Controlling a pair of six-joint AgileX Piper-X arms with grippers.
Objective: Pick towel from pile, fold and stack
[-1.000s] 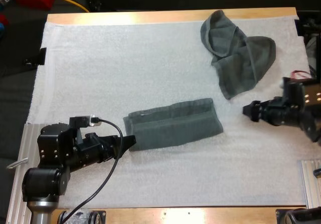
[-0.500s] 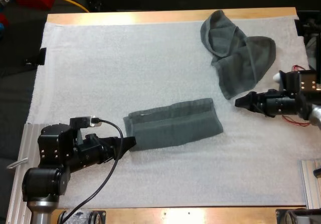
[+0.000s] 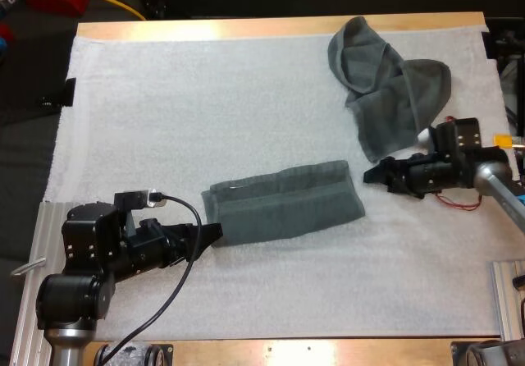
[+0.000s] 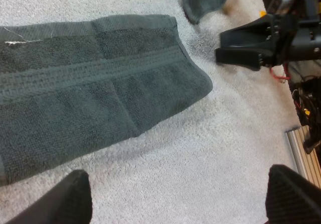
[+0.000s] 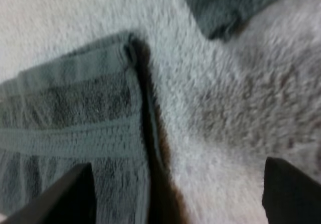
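High view: the folded towel [image 3: 283,202] lies mid mat [image 3: 164,120], with the crumpled towel [image 3: 390,87] at 1 o'clock. The left claw [image 3: 215,233] is at the folded towel's 8 o'clock end and the right claw [image 3: 373,173] at its 3 o'clock. Left wrist view: fingers [image 4: 75,196] spread, touching nothing. Right wrist view: fingers [image 5: 293,189] parted near the folded towel's end.

I find no words, numbers, brand marks or signs that I can read. The folded towel [image 3: 283,202] and the crumpled towel [image 3: 390,95] carry no legible label. A pale fleck [image 4: 12,42] near the folded towel's edge is too small to tell whether it is a tag. My left pincer [image 3: 215,233] and my right pincer [image 3: 371,175] show plain black surfaces. The white mat [image 3: 205,112] and the wooden counter [image 3: 246,28] bear no print.
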